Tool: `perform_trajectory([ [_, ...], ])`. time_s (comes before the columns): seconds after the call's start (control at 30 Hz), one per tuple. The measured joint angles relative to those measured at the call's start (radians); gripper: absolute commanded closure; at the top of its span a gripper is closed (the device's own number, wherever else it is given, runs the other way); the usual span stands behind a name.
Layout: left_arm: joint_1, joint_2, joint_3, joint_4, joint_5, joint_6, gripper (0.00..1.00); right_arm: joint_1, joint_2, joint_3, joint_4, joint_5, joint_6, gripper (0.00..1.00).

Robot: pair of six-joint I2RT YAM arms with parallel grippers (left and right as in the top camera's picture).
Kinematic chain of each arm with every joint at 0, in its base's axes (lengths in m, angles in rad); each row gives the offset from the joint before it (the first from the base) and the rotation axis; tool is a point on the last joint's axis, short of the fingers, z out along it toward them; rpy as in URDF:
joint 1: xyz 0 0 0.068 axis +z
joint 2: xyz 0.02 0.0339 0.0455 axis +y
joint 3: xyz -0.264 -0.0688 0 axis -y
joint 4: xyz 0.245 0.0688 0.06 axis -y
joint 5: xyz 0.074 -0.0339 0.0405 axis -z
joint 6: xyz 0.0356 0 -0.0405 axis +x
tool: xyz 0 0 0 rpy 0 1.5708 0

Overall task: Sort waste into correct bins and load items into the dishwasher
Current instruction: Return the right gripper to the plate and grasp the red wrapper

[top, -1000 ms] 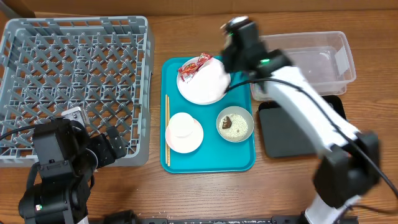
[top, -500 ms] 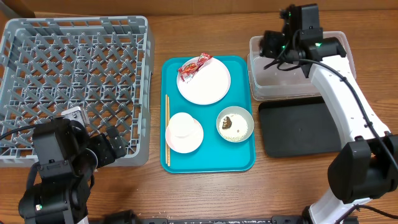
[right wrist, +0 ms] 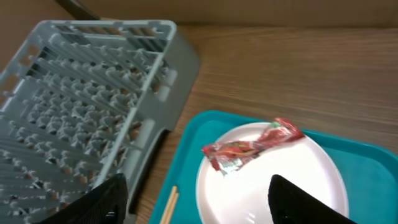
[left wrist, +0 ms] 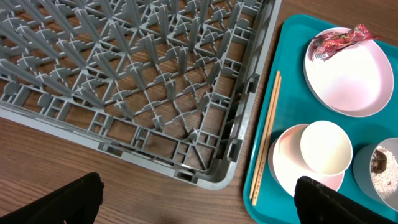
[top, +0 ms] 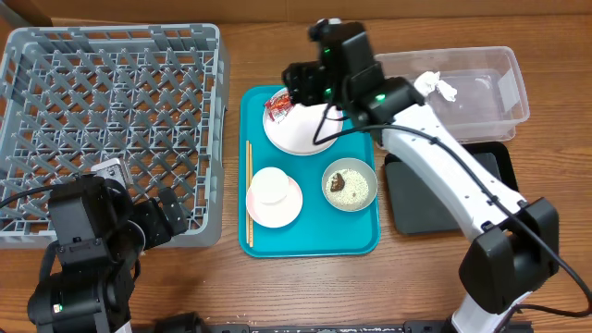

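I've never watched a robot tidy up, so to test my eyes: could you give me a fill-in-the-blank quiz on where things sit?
1. The red wrapper lies on the round white ____.
2. The crumpled tissue lies inside the clear plastic ____.
3. The white cup stands on the pinkish ____.
4. The rice sits in the grey-green ____.

Missing words: plate; tub; saucer; bowl.

Overhead faced straight down on the desk; both nearer wrist views shared the plate beyond the left hand and right hand.
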Motion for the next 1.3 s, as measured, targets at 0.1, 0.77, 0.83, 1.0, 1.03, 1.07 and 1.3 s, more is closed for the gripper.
perform_trajectory([
  [0.1, 0.0, 0.0, 0.0, 0.0, 0.0, 0.0, 0.0, 0.01, 0.006, 0.013, 0.054, 0.034, 0.01, 0.16],
  [0.77, 0.0, 0.0, 0.0, -0.011, 0.0, 0.0, 0.0, 0.047, 0.392, 0.039, 0.227, 0.175, 0.211, 0.12],
  [0.83, 0.0, 0.0, 0.0, -0.012, 0.0, 0.0, 0.0, 0.047, 0.407, 0.039, 0.232, 0.176, 0.227, 0.15],
  [1.0, 0.0, 0.0, 0.0, -0.012, 0.0, 0.0, 0.0, 0.047, 0.428, 0.039, 0.217, 0.177, 0.253, 0.39],
  [1.03, 0.0, 0.0, 0.0, -0.011, 0.0, 0.0, 0.0, 0.047, 0.429, 0.039, 0.215, 0.178, 0.256, 0.45],
  [1.07, 0.0, 0.0, 0.0, -0.012, 0.0, 0.0, 0.0, 0.047, 0.43, 0.039, 0.214, 0.177, 0.261, 0.5],
  [1.3, 0.0, 0.0, 0.0, -0.014, 0.0, 0.0, 0.0, 0.045, 0.43, 0.039, 0.193, 0.156, 0.267, 0.46],
])
